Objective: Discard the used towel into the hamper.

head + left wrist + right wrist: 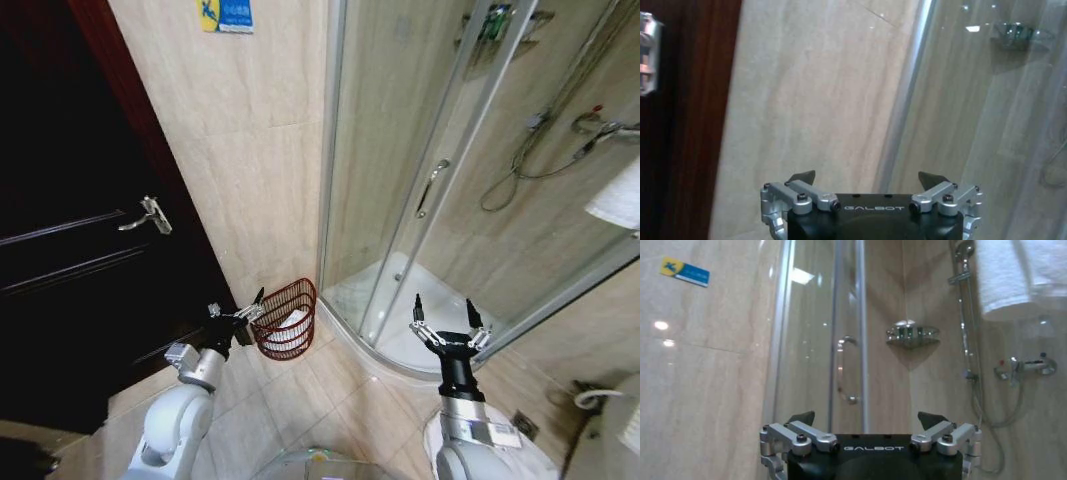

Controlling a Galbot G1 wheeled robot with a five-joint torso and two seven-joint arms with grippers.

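white cloth, likely the used towel [290, 322], lay in the hamper [287, 318] on the floor by the shower; it looked soft and light, best pinched at a fold. my left gripper [238, 313] hung well above the level of the rim, jaws spread, empty. my right gripper [447, 322] gaped too, well apart.

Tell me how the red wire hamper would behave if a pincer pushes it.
The hamper is open wire lattice, so probably light and stiff; a push would likely slide it on the smooth tile floor. It narrows toward the base, so a push near its rim might tip it. The white cloth inside probably adds little weight.
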